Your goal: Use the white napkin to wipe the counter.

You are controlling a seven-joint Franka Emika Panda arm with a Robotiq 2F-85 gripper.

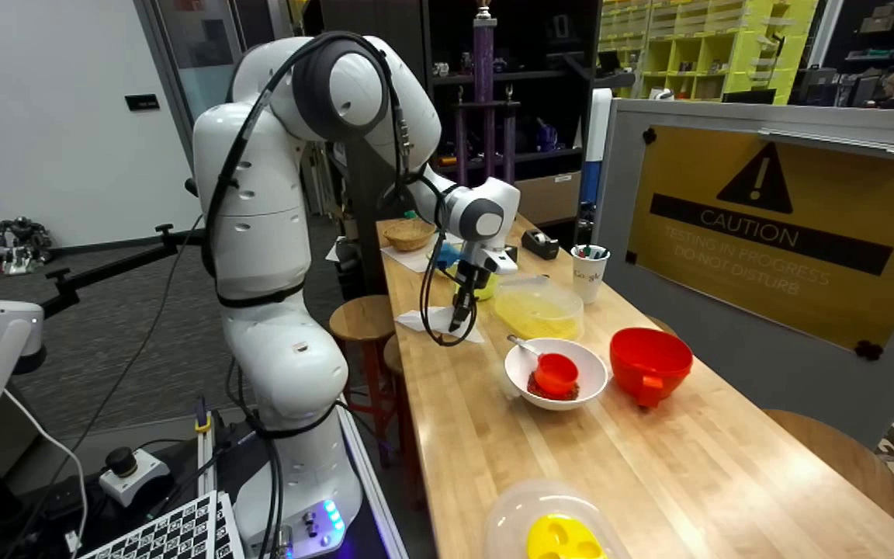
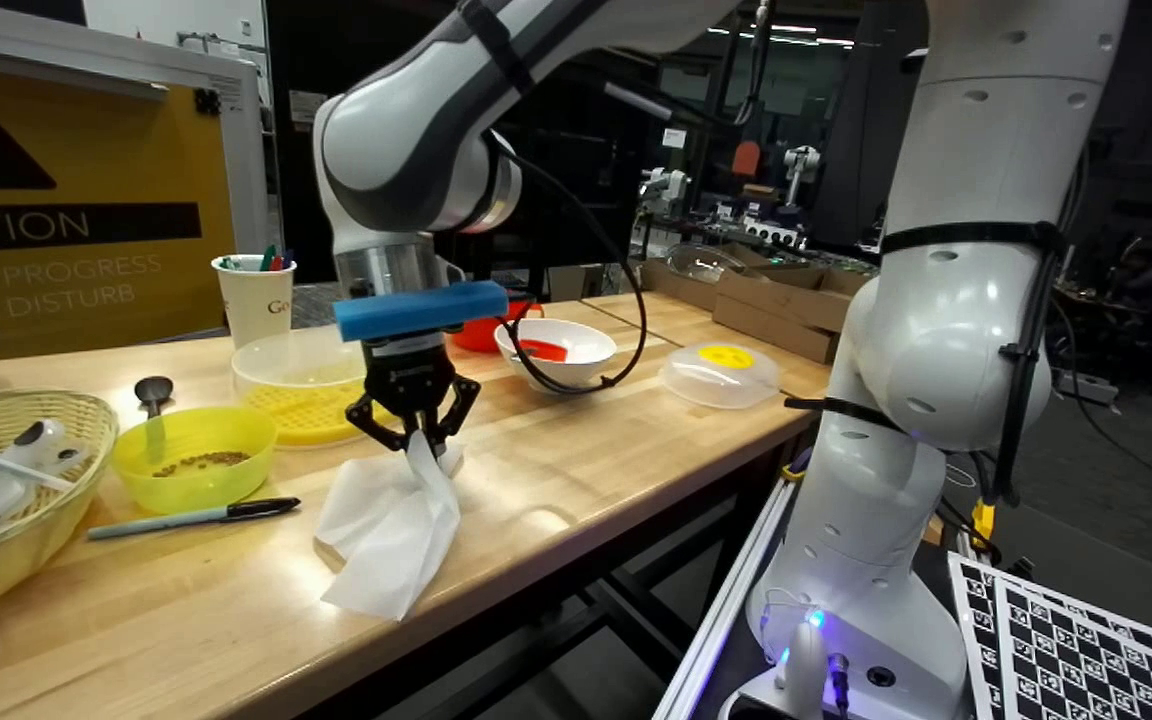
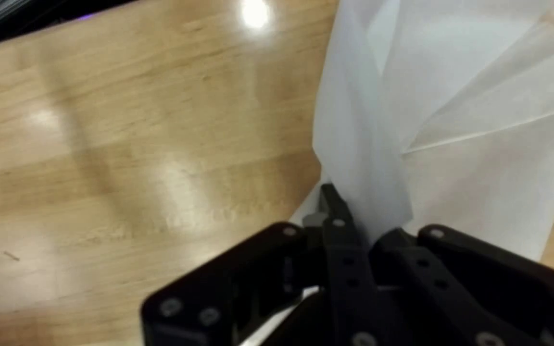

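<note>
So, down-pointing hand (image 2: 423, 441) pinches white napkin (image 2: 386, 540) by bunched fold. Loose part lies on bench (image 2: 576, 465), near pen (image 2: 194, 518). Likely held low so napkin can rub bench; fold probably gives hand firm grip.

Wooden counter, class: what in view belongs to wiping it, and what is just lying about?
For the job:
white napkin
claw gripping it
wooden counter

Lying about:
small yellow bowl
marker
wicker basket
paper cup
white bowl
red bowl
</note>
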